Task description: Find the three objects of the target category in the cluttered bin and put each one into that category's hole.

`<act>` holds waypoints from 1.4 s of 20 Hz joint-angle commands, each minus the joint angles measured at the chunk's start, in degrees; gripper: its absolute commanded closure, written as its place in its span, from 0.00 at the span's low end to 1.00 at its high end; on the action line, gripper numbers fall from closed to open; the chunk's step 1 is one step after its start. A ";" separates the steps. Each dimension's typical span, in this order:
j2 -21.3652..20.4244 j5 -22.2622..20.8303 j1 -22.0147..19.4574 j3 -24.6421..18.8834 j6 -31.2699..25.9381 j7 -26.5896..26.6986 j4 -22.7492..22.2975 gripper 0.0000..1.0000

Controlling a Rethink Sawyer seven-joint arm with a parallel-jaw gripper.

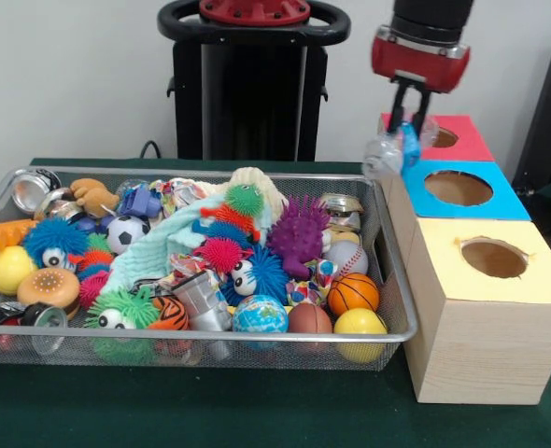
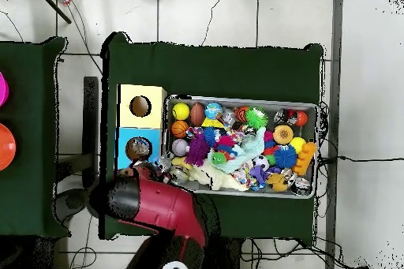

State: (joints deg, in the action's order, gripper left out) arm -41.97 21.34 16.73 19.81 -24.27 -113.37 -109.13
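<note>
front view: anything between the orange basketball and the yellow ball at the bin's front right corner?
No. In the front view the basketball sits right behind the yellow ball, edges meeting; the brown football lies beside them, not between.

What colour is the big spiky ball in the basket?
Purple. The spiky ball shows best in the front view.

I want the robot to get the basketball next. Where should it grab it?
Probably straight from above, fingers closing on the widest part of the basketball. It is round, so no side beats another, but its top is bare. The mesh bin wall sits to its right, and balls crowd the front, so spread the fingers left and right, carefully.
</note>
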 commanded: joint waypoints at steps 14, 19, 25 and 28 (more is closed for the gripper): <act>8.81 16.16 9.99 -4.54 8.61 -31.03 0.28 1.00; 11.93 15.21 11.17 0.16 7.44 -31.82 4.36 1.00; 8.97 13.72 2.50 -6.62 4.79 -23.90 3.12 1.00; 7.68 13.41 -0.28 -9.72 4.97 -22.10 2.10 1.00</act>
State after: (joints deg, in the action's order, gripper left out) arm -36.95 34.25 22.56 19.21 -17.87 -130.76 -106.26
